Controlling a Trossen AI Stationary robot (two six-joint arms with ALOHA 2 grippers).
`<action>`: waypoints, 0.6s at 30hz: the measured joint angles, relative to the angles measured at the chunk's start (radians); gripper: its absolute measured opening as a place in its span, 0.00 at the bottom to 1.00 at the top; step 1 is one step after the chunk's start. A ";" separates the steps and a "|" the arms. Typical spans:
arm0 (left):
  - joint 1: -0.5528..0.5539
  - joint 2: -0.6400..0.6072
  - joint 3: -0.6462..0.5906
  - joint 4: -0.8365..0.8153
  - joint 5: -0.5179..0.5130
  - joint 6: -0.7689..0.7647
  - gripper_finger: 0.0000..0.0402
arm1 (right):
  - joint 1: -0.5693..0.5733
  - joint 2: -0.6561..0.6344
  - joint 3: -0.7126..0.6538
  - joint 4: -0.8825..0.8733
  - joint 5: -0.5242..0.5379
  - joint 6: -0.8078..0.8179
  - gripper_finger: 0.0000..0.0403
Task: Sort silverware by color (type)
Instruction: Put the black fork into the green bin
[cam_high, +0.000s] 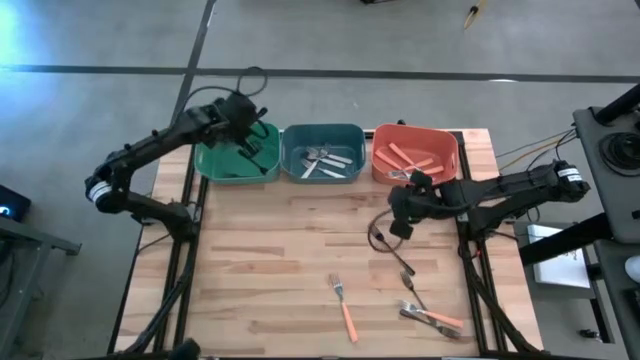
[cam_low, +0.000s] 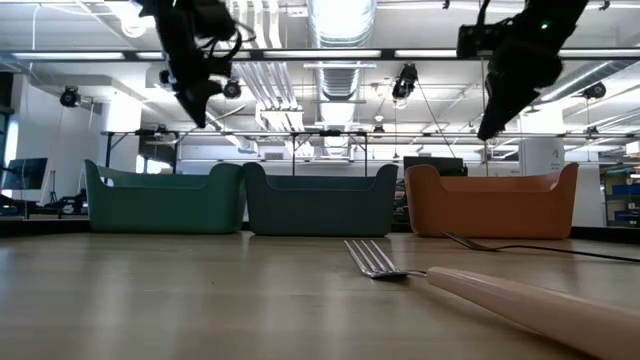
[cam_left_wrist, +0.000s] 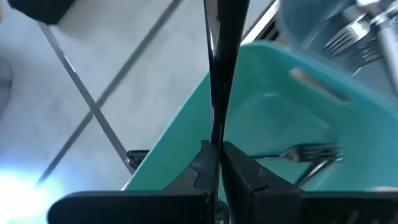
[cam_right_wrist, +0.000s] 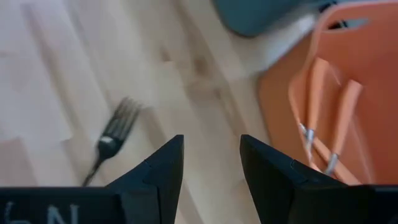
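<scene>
My left gripper (cam_high: 247, 138) hovers over the green bin (cam_high: 215, 165) and is shut on a black utensil (cam_left_wrist: 219, 74). A black fork (cam_left_wrist: 308, 152) lies inside that bin. Silver forks (cam_high: 325, 160) lie in the blue bin (cam_high: 322, 133), and orange-handled pieces (cam_high: 410, 157) in the orange bin (cam_high: 445, 150). My right gripper (cam_high: 400, 222) is open above the table, close to a black fork (cam_right_wrist: 112, 140) lying flat on the wood. An orange-handled fork (cam_high: 345, 305) and a small cluster of utensils (cam_high: 428, 317) lie near the table's near edge. My left gripper pinches the black utensil's slim shaft (cam_left_wrist: 217, 134) between its two fingers. The shaft sticks out to the side of the fingertips, across the fingers. The utensil is lifted clear above the green bin. Which end the fingers have is hidden by them.
The three bins stand side by side along the table's far edge. A black cable loop (cam_high: 378, 238) hangs by the right gripper. Bare wood (cam_high: 270, 270) fills the table's middle and left. In the low view the orange-handled fork (cam_low: 480, 285) lies close to the camera.
</scene>
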 joint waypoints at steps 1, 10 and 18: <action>0.031 0.000 -0.014 0.012 0.021 0.029 0.00 | -0.023 0.000 0.000 0.000 0.000 0.002 0.37; 0.185 0.000 -0.150 0.131 0.045 0.239 0.00 | -0.147 0.000 0.000 0.001 -0.001 0.008 0.37; 0.204 0.002 -0.202 0.159 0.045 0.233 0.02 | -0.176 0.000 0.000 0.021 -0.002 0.008 0.37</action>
